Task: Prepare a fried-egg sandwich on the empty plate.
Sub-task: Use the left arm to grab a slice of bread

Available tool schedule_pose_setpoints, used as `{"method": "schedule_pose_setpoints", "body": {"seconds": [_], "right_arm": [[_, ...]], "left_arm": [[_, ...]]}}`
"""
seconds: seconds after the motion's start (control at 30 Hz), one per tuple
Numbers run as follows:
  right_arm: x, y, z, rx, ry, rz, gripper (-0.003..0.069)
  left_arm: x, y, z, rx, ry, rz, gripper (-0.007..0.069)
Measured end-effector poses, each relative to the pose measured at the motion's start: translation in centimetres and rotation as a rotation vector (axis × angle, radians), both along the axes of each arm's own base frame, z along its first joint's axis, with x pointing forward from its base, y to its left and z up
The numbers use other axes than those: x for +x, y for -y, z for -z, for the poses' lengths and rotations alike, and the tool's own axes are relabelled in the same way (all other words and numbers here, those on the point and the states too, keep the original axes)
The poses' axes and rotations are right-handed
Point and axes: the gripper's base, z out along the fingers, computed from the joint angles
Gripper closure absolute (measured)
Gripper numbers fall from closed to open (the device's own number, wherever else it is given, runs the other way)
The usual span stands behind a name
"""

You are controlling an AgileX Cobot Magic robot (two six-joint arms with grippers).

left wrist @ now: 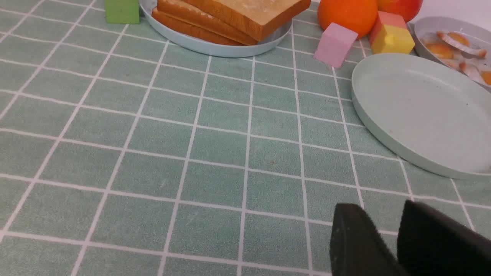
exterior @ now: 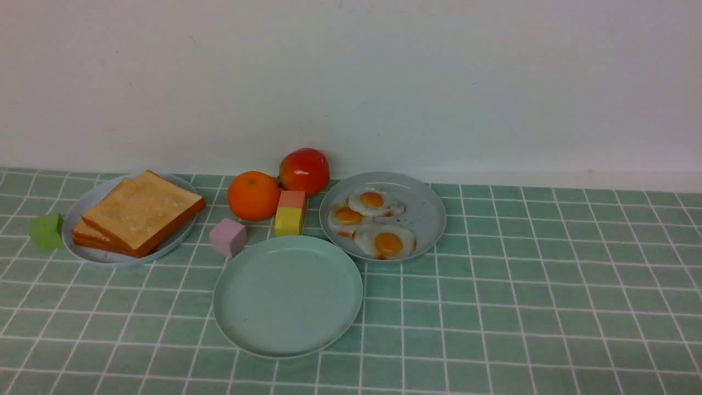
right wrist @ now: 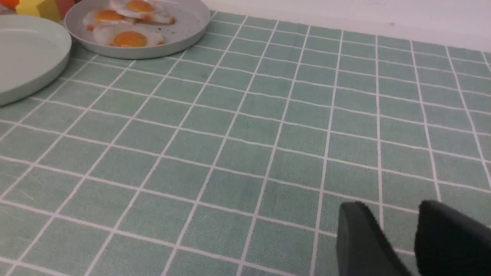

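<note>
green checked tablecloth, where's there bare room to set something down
Bare: right of the mint-green plate and fried-egg plate; also left of the mint-green plate, nearer than the toast plate. Crowded: around the pink block, orange and yellow block.

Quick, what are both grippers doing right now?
Left gripper: open, holding nothing, its fingertips apart.
Right gripper: open, holding nothing, its fingertips apart.

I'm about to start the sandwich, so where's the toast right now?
In the front view, the toast is at the far left, on a plate between the green block and the orange.
</note>
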Motion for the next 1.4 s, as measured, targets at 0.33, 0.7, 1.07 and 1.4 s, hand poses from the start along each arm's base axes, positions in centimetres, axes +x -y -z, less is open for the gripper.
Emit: {"method": "schedule_pose_setpoints", "body": {"seconds": [0.33, 0.7, 1.07, 1.4], "right_arm": [[0.0, 0.0, 0.0, 0.000, 0.000, 0.000, 0.0419], [0.0, 0.0, 0.0, 0.000, 0.000, 0.000, 0.0419], [0.0, 0.0, 0.0, 0.000, 0.000, 0.000, 0.0419], [0.0, 0.0, 0.0, 0.000, 0.000, 0.000, 0.0419]], "left_arm": [[0.0, 0.0, 0.0, 0.000, 0.000, 0.000, 0.0426], [0.0, 0.0, 0.0, 0.000, 0.000, 0.000, 0.0417], [0.2, 0.2, -1.0, -0.169, 0.101, -0.021, 0.0407], [0.3, -0.3, -4.3, -0.811, 0.325, -0.118, 0.0433]]}}
